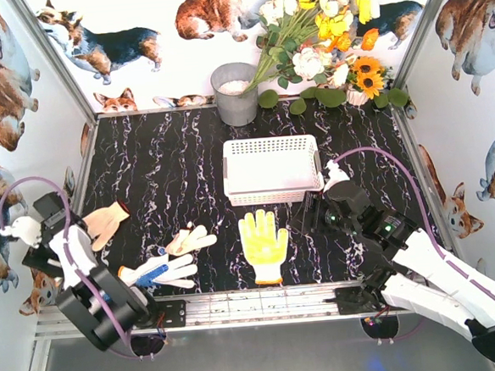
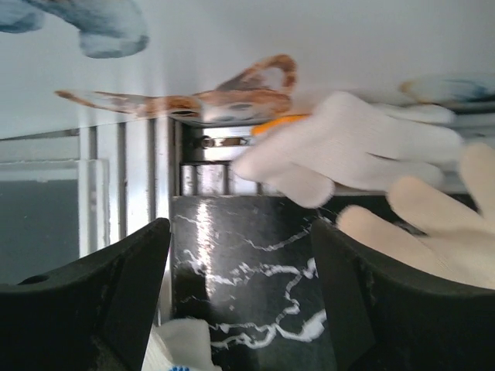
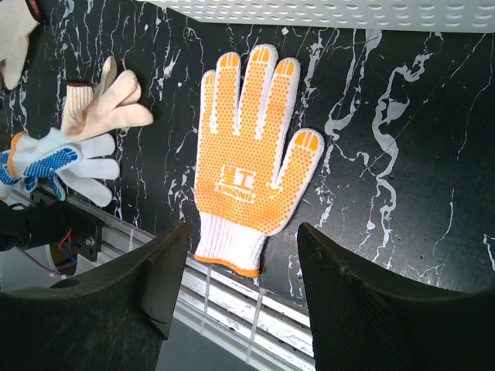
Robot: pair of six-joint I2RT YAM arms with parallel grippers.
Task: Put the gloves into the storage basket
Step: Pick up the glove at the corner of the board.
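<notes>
While the right gripper hung with its jaws spread, aimed at the yellow-dotted glove, that glove lay flat in front of the storage basket — near it, not touching, fingers toward it. Doing this well would probably mean coming down onto the palm, pinching a fold of knit, then lifting clear of the flared rim. The left gripper was spread too, empty, with the blue-dotted glove nearby.
</notes>
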